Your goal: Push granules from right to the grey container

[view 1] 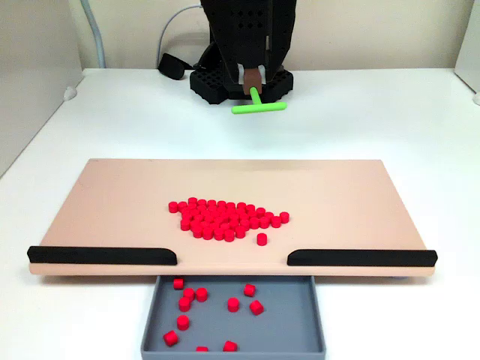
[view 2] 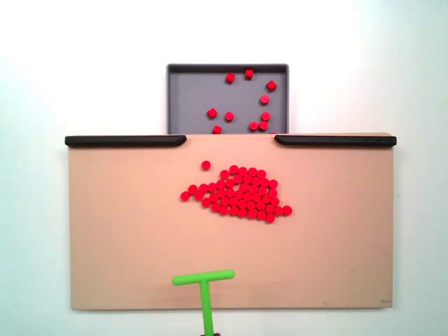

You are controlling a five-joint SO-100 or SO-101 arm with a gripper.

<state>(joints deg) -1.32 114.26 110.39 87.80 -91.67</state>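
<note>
Most granules (view 2: 236, 192) sit clustered on my tan board (view 2: 126, 238), about ten (scattered) in the grey container (view 2: 189, 91). My gripper (view 1: 255, 81) clamps the green T-stick (view 2: 204, 280).

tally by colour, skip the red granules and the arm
green stick: 1
grey tray: 1
tan board: 1
black strips: 2
total: 5
</note>
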